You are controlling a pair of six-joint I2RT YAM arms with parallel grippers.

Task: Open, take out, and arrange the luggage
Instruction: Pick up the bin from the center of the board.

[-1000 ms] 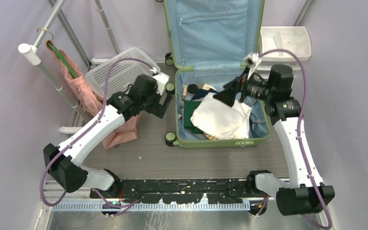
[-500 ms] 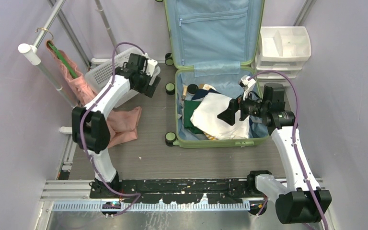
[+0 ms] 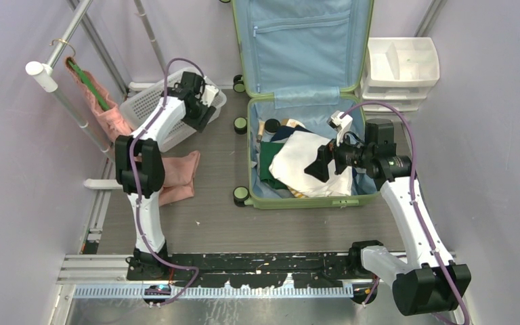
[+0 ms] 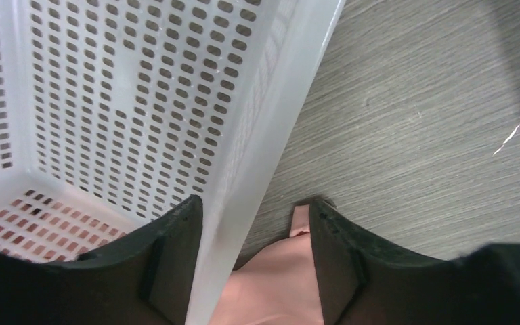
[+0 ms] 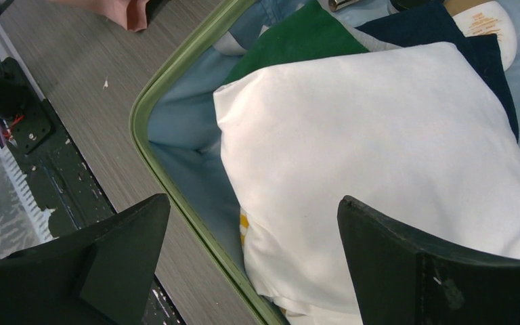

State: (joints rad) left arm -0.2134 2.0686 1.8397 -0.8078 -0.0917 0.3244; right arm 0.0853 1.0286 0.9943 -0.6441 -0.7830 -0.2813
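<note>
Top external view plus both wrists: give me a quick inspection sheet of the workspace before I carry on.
Surface: grey wood-grain table, a few white flecks.
Job's things: luggage open, lid raised at the back; white cloth lies on top of green cloth and navy cloth inside.
Clutter: white mesh basket, pink garment on the table, white drawer unit.
Grippers: left gripper open, astride the basket's wall; right gripper open over the white cloth.
Cables: purple cable along each arm, no snag seen.
Surroundings: clothes rack at left, pale walls.
</note>
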